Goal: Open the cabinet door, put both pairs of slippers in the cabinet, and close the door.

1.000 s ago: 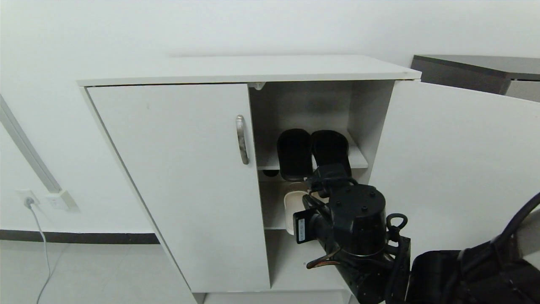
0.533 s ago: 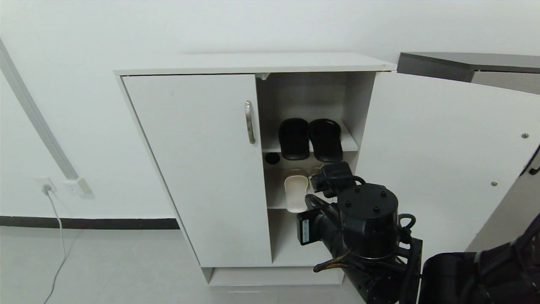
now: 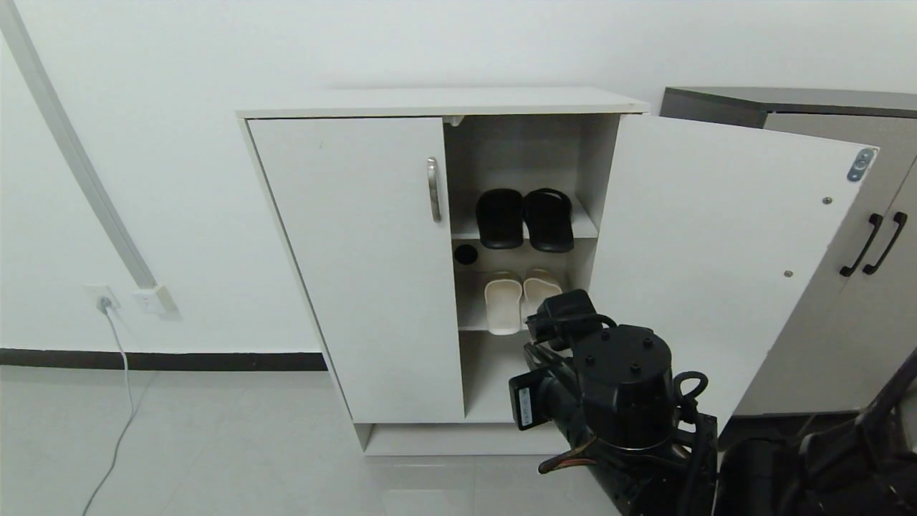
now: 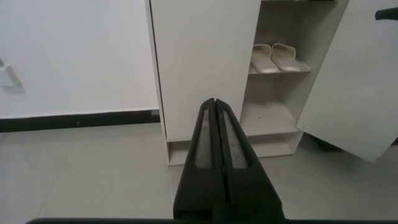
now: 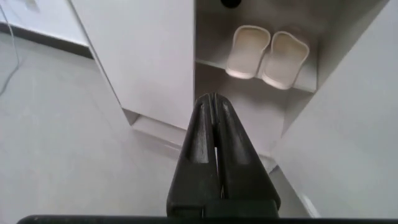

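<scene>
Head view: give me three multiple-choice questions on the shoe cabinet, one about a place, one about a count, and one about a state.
1. Where do the black slippers lie?
A. On the upper shelf
B. On the floor
C. On top of the cabinet

2. How many pairs of slippers are inside the cabinet?
A. One
B. Two
C. Three

3. What state is the right door in?
A. Shut
B. Swung open
C. Taken off

Answers:
1. A: the black pair rests on the shelf above the cream slippers.
2. B: one black pair and one cream pair show on two shelves.
3. B: the door stands out from the cabinet, leaving the shelves in sight.
</scene>
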